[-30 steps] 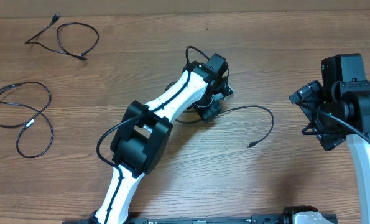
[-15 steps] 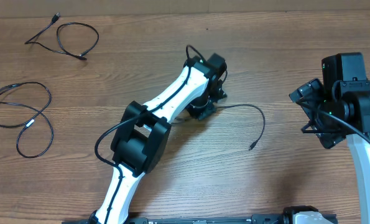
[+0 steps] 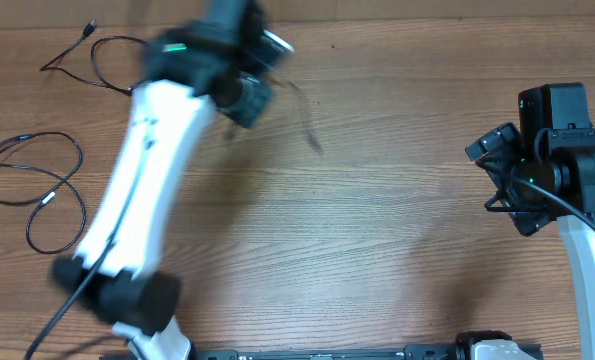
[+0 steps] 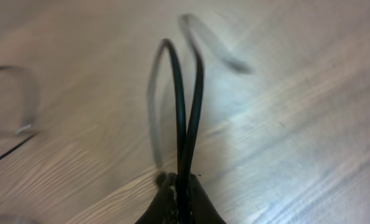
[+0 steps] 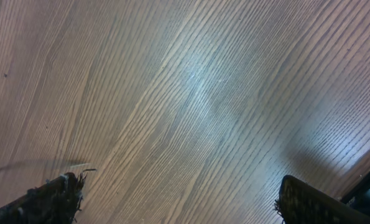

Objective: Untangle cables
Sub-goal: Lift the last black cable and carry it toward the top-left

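My left gripper (image 3: 249, 98) is at the table's far left-centre, motion-blurred, shut on one black cable (image 3: 305, 118) that trails to its right. In the left wrist view the gripper (image 4: 181, 190) pinches this cable (image 4: 189, 106) as a doubled strand rising away from the jaws. A second cable (image 3: 112, 62) lies looped at the far left corner, partly hidden by the arm. A third cable (image 3: 39, 190) lies in loops at the left edge. Far off at the right edge, my right gripper (image 3: 504, 188) stands open; its wrist view shows the gripper (image 5: 178, 199) over bare wood with nothing between the fingers.
The blurred white left arm (image 3: 127, 210) slants from the near left edge up to the far left. A faint blurred cable (image 4: 10, 124) shows at the left of the left wrist view. The right arm's base (image 3: 577, 170) stands at the near edge, right of centre.
The left gripper closed on the middle cable and swept fast from the table's centre to the far left, dragging the cable along. The right arm has not moved.
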